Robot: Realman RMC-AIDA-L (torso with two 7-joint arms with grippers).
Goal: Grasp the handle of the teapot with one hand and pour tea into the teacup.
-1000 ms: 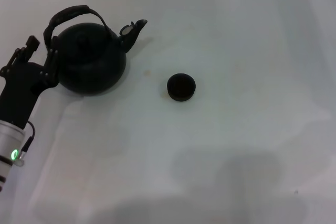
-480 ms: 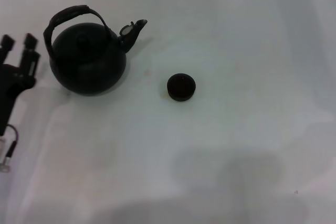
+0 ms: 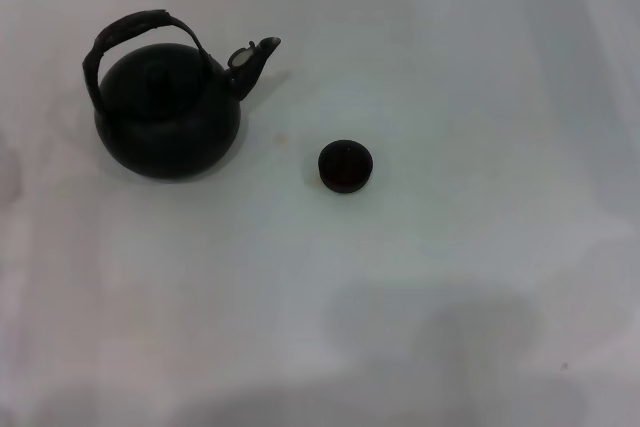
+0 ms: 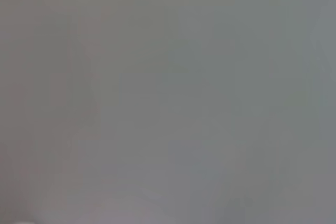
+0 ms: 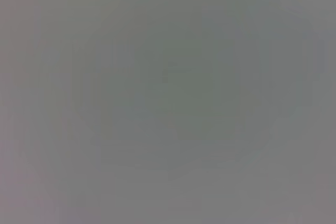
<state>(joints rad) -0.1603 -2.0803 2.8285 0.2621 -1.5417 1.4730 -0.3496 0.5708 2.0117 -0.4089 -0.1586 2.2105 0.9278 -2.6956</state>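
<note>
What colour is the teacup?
Dark brown-black teacup, best seen in the head view.

The head view looks forward and down from above onto the white desk point(image 3: 480, 77), far enough to take in the teapot point(image 3: 168, 122) and the teacup point(image 3: 345, 166) together. Both wrist views show only plain grey; nothing shared with the head view can be made out.

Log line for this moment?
teapot: upright on table, untouched | teacup: apart, spout side | both tools: out of view
</note>
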